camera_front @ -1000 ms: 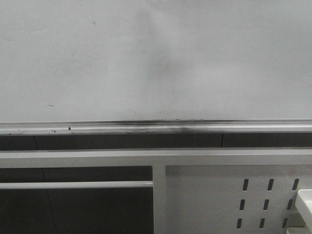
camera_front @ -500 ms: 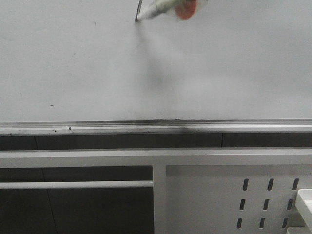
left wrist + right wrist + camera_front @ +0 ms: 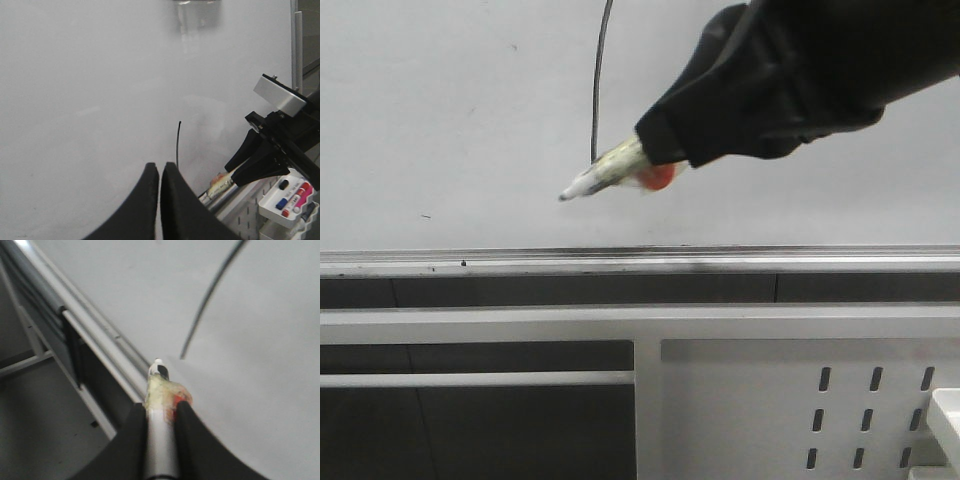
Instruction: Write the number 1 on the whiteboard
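Observation:
The whiteboard [image 3: 460, 120] fills the upper front view, with its silver ledge [image 3: 520, 262] below. The number 1 [image 3: 597, 80] is a thin dark stroke running down from the top edge. It also shows in the left wrist view [image 3: 177, 145] and the right wrist view [image 3: 210, 295]. My right gripper [image 3: 660, 150] is shut on a white marker [image 3: 605, 170]. The marker tip points down-left, a little below and left of the stroke's lower end. The right wrist view shows the marker [image 3: 160, 390] between the gripper [image 3: 161, 407] jaws. My left gripper [image 3: 160, 170] is shut and empty, facing the board.
A white perforated metal panel [image 3: 800, 400] and frame rails [image 3: 480, 325] stand below the ledge. A white tray [image 3: 287, 200] holding several markers hangs at the right, below my right arm [image 3: 270, 150].
My right gripper has come down from the top edge with the marker. The stroke has grown from a short mark at the top to a long line.

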You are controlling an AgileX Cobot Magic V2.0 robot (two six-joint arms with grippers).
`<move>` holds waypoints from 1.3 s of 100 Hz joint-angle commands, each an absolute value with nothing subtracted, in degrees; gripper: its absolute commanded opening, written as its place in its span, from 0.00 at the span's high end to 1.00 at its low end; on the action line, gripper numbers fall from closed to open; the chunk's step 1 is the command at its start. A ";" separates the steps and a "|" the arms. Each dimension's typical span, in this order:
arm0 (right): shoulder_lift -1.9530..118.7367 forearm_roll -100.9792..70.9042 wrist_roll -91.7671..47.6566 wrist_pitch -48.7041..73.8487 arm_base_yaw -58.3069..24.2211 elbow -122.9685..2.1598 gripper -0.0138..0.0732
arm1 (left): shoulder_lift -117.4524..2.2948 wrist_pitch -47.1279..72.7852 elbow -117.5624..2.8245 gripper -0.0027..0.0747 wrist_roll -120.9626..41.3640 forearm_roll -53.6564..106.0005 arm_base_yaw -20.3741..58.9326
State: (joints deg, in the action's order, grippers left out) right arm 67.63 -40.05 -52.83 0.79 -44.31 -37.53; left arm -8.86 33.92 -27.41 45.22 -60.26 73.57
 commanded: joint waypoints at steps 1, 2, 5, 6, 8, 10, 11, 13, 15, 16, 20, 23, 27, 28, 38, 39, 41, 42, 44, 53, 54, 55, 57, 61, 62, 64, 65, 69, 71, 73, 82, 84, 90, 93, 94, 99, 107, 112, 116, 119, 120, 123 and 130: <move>64.42 -38.91 -53.41 4.61 -46.76 -39.63 0.92 | -10.39 31.09 -28.61 0.99 45.16 -58.12 74.04; 64.32 -38.91 -53.41 4.97 -47.11 -39.63 0.92 | -10.49 31.09 -28.61 0.99 45.16 -57.73 74.04; 63.87 -38.91 -53.41 6.20 -47.66 -39.63 0.92 | -10.66 30.68 -28.36 0.98 44.38 -57.00 74.04; 63.64 -38.91 -53.41 6.75 -47.90 -39.75 0.92 | -10.82 30.51 -28.18 0.97 44.00 -56.74 74.04; 63.42 -38.91 -53.41 7.72 -48.02 -39.91 0.92 | -11.15 29.84 -27.85 0.95 42.64 -56.52 74.04; 63.38 -38.91 -53.41 8.94 -48.18 -40.35 0.92 | -11.44 28.92 -27.42 0.93 40.81 -56.12 74.04; 63.38 -38.91 -53.41 9.37 -48.29 -40.52 0.92 | -11.57 28.59 -27.28 0.92 40.17 -55.81 74.04; 63.38 -38.80 -53.41 10.74 -48.33 -41.08 0.92 | -12.02 27.52 -26.76 0.88 38.13 -55.31 74.04; 63.38 -38.80 -53.41 12.14 -48.33 -41.80 0.92 | -12.59 26.30 -26.20 0.84 36.26 -54.96 74.04; 63.38 -38.64 -53.41 12.66 -48.33 -42.04 0.92 | -12.81 25.47 -26.02 0.82 35.67 -54.56 74.04; 63.54 -38.08 -53.41 15.28 -48.33 -43.59 0.92 | -14.45 23.50 -24.83 0.73 32.55 -53.79 74.04; 63.66 -37.57 -53.41 16.74 -48.33 -44.65 0.92 | -15.91 21.91 -24.09 0.66 31.13 -53.68 74.04; 63.91 -37.10 -53.41 18.61 -48.33 -46.25 0.92 | -18.35 21.26 -23.26 0.56 30.18 -53.95 74.04; 63.93 -36.96 -53.41 18.86 -48.33 -46.75 0.92 | -18.81 21.26 -23.24 0.55 30.18 -54.06 74.04; 64.54 -36.45 -53.41 21.64 -48.33 -50.23 0.92 | -26.21 22.31 -22.79 0.47 30.18 -56.22 74.04; 64.55 -36.32 -53.41 22.00 -48.33 -50.46 0.92 | -26.71 22.18 -22.79 0.47 30.18 -56.88 74.04; 64.80 -36.00 -53.41 22.52 -48.33 -51.13 0.92 | -28.74 21.80 -22.91 0.47 30.18 -58.03 74.04; 64.79 -35.75 -53.41 22.67 -48.33 -51.56 0.92 | -28.74 21.64 -22.91 0.47 30.18 -58.47 74.04; 64.90 -35.32 -53.41 23.18 -48.33 -51.99 0.92 | -30.30 21.24 -23.05 0.47 30.18 -59.98 74.04; 65.44 -34.41 -53.41 24.51 -48.33 -53.96 0.92 | -36.71 20.55 -23.78 0.52 30.97 -66.66 74.04; 65.44 -34.27 -53.41 24.63 -48.33 -54.24 0.92 | -37.17 20.64 -23.80 0.53 31.18 -66.97 74.04; 65.55 -34.27 -53.41 24.90 -48.33 -54.36 0.92 | -38.06 20.76 -24.08 0.53 31.28 -67.41 74.04; 65.56 -34.17 -53.41 25.26 -48.33 -54.66 0.92 | -39.39 21.18 -24.40 0.55 31.75 -67.57 74.04; 65.65 -33.83 -53.41 25.53 -48.33 -55.11 0.92 | -41.48 21.96 -25.06 0.57 33.09 -68.03 74.04; 65.65 -33.83 -53.41 25.65 -48.33 -55.06 0.92 | -42.26 22.11 -25.36 0.57 33.36 -68.17 74.04; 65.65 -33.83 -53.41 25.90 -48.33 -55.35 0.92 | -43.37 22.36 -25.77 0.58 33.93 -68.17 74.04; 65.65 -33.83 -53.41 26.03 -48.33 -55.34 0.92 | -43.73 22.55 -25.92 0.58 33.95 -68.17 74.04; 65.65 -33.83 -53.41 26.44 -48.33 -55.59 0.92 | -45.66 22.91 -26.83 0.59 34.05 -68.73 74.04; 65.65 -33.83 -53.41 26.53 -48.33 -55.59 0.92 | -46.47 22.92 -27.31 0.59 34.53 -69.17 74.04; 65.65 -33.83 -53.41 26.66 -48.33 -55.59 0.92 | -47.20 23.01 -27.72 0.59 35.32 -69.99 74.04; 65.65 -33.75 -53.41 28.22 -48.33 -55.59 0.92 | -49.50 23.47 -28.74 0.59 40.26 -76.63 74.04; 65.65 -33.75 -53.41 28.40 -48.33 -55.59 0.92 | -50.02 23.77 -29.01 0.59 41.32 -78.52 74.04; 65.65 -33.75 -53.41 28.86 -48.43 -55.59 0.92 | -51.20 25.22 -29.29 0.59 46.73 -83.05 74.04; 65.65 -33.75 -53.41 28.90 -48.43 -55.59 0.92 | -51.54 26.22 -29.29 0.59 48.86 -84.53 74.04; 65.65 -33.75 -53.41 28.90 -48.43 -55.59 0.92 | -51.68 26.36 -29.29 0.59 49.81 -84.82 74.04; 65.65 -33.75 -53.41 28.90 -48.43 -55.59 0.92 | -51.78 26.97 -29.29 0.59 51.92 -85.69 74.04; 65.65 -33.61 -53.41 28.90 -48.43 -55.59 0.92 | -51.78 26.85 -29.29 0.59 53.34 -85.69 74.04; 65.65 -33.56 -53.41 28.90 -48.43 -55.59 0.92 | -51.78 27.13 -29.29 0.59 53.59 -85.69 74.04; 65.65 -33.46 -53.41 28.77 -48.43 -55.59 0.92 | -51.78 27.50 -29.29 0.59 53.76 -85.69 74.04; 65.65 -33.46 -53.41 28.64 -48.43 -55.59 0.92 | -51.78 27.62 -29.29 0.59 54.04 -85.69 74.04; 65.65 -33.46 -53.41 28.64 -48.43 -55.59 0.92 | -51.78 27.62 -29.29 0.59 54.19 -85.69 74.04; 65.54 -33.46 -53.41 28.55 -48.43 -55.59 0.92 | -51.78 27.62 -29.29 0.59 54.62 -85.69 74.04; 65.41 -33.46 -53.41 28.32 -48.43 -55.59 0.92 | -51.78 27.50 -29.29 0.59 56.05 -85.69 74.04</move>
